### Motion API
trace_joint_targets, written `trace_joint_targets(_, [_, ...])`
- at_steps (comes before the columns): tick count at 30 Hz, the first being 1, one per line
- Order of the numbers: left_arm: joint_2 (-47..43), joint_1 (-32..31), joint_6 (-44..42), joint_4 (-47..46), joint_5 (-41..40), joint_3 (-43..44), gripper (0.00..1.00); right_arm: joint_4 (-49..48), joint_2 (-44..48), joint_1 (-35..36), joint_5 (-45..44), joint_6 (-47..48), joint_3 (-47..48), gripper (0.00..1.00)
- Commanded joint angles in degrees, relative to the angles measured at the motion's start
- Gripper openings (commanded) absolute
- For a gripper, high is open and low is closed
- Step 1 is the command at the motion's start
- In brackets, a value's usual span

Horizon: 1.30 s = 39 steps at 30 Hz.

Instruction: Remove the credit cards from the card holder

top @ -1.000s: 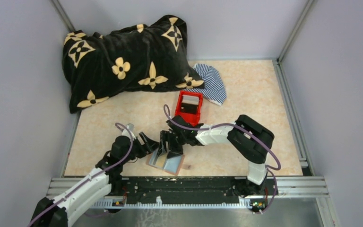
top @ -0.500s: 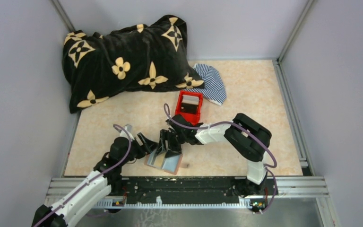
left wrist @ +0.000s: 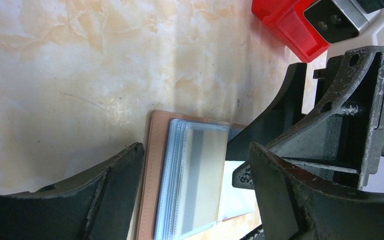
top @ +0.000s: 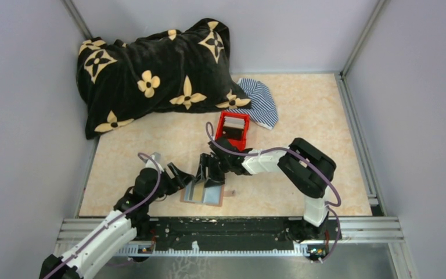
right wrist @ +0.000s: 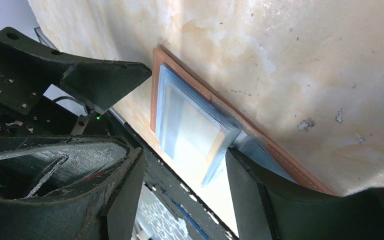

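Observation:
The card holder (top: pixel 202 194) lies open near the table's front edge, its reddish-brown leather rim (left wrist: pixel 154 170) around a stack of clear sleeves (right wrist: pixel 187 127). One tan card with a grey stripe (left wrist: pixel 203 177) shows inside the top sleeve; a light blue patch (top: pixel 214 196) covers the holder's right half. My left gripper (top: pixel 179 175) hovers at the holder's left, open, its fingers (left wrist: pixel 114 189) straddling the sleeves with nothing gripped. My right gripper (top: pixel 208 173) hangs open over the holder's far edge, its fingers (right wrist: pixel 272 200) apart from the sleeves.
A red open-top box (top: pixel 232 130) with a black and silver item stands just behind the right gripper. A black flowered pillow (top: pixel 151 72) and a striped cloth (top: pixel 261 102) lie at the back. The metal rail (top: pixel 238 229) runs right in front of the holder.
My right gripper has drawn back a little toward the red box, and the holder now lies straighter along the table's front edge. The left gripper has barely moved.

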State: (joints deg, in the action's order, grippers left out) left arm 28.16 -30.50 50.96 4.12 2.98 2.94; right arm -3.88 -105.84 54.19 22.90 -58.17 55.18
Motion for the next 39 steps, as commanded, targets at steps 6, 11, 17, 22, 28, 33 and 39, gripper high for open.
trace_joint_targets(6, [-5.2, -0.8, 0.7, 5.1, 6.9, 0.5, 0.82, -4.4, 0.6, -1.8, -6.1, 1.2, 2.6, 0.61])
trace_joint_targets(11, [-7.2, -0.8, 0.9, 8.6, 8.7, 1.0, 0.82, -4.8, -0.5, -2.4, -6.0, 1.7, 4.2, 0.61])
trace_joint_targets(17, [-10.0, -0.8, 1.8, 10.7, 8.2, -0.1, 0.82, -4.0, -1.8, -2.4, -4.5, 2.5, 6.2, 0.61])
trace_joint_targets(22, [-8.9, -0.8, 1.6, 9.3, 7.8, -0.7, 0.82, -2.2, 1.6, -2.3, -6.4, 3.1, 4.1, 0.61])
trace_joint_targets(28, [-7.9, -0.8, 0.9, 8.8, 6.5, -1.3, 0.82, 0.8, 8.2, -0.7, -9.2, 5.2, 2.1, 0.60])
trace_joint_targets(33, [-5.9, -0.8, 1.4, 6.4, 6.3, -2.9, 0.83, 3.8, 10.6, 2.3, -9.3, 5.4, 1.0, 0.60])
trace_joint_targets(39, [-0.3, -0.8, 1.3, 2.1, 7.0, -2.9, 0.83, 6.0, 10.6, 6.2, -9.5, 3.2, -1.8, 0.60])
